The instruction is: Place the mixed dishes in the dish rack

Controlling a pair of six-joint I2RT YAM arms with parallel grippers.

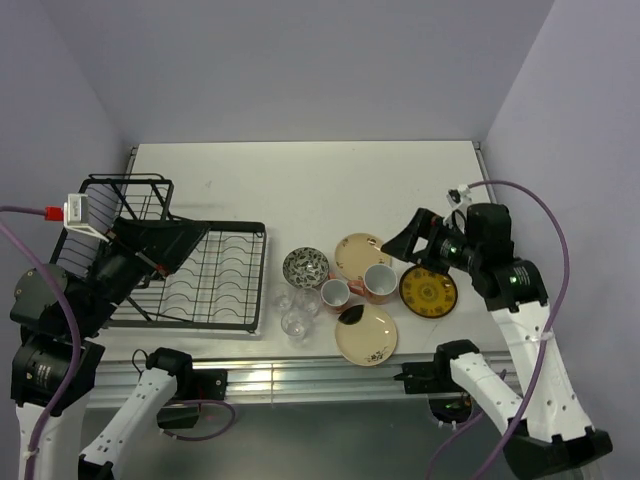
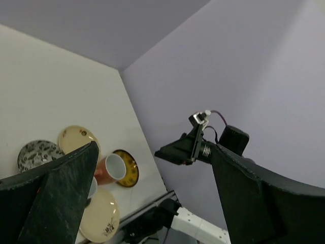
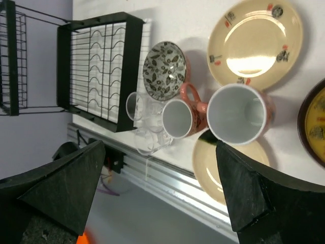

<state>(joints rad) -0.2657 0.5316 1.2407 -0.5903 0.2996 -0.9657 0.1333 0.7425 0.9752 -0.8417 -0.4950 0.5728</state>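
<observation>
Fingers of my right gripper (image 3: 160, 152) stand spread and empty, the larger pink mug (image 3: 237, 113) just ahead of the right finger's tip (its mouth facing me); the dish rack (image 3: 101, 71) lies well beyond it, under my left gripper (image 1: 175, 250), also released.

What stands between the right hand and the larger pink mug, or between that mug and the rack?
Nothing visible separates the right hand from the larger pink mug. Toward the black wire dish rack, the smaller pink mug, dark patterned bowl and clear glasses lie between; the left hand hangs over it.
</observation>
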